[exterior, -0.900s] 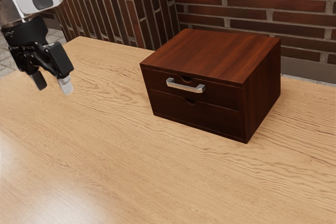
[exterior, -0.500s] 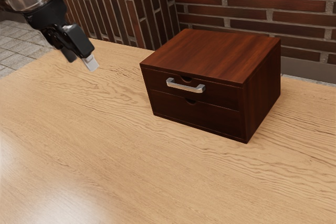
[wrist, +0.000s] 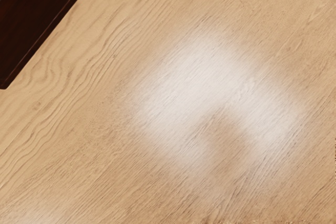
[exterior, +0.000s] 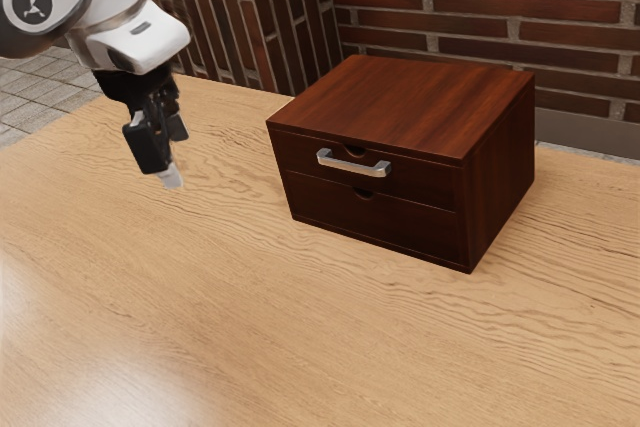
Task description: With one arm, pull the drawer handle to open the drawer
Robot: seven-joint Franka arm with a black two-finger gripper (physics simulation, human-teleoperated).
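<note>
Silver drawer handle runs level along the top drawer front, well apart from the downward-pointing claw, toward the exterior view's right. I cannot tell the claw's spread.

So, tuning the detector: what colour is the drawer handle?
Silver; the drawer handle shows best in the exterior view.

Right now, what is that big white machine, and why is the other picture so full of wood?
The white machine is a robot arm. At its end hangs a black gripper, its grabbing hand, and it carries nothing. One picture comes from a camera standing beside the arm. It shows a wooden table with a dark brown cabinet on it. The top drawer is shut, and it has a silver handle that the arm should pull. The other picture comes from a camera on the arm's hand, looking down at the table, with a corner of the cabinet beside it.
</note>
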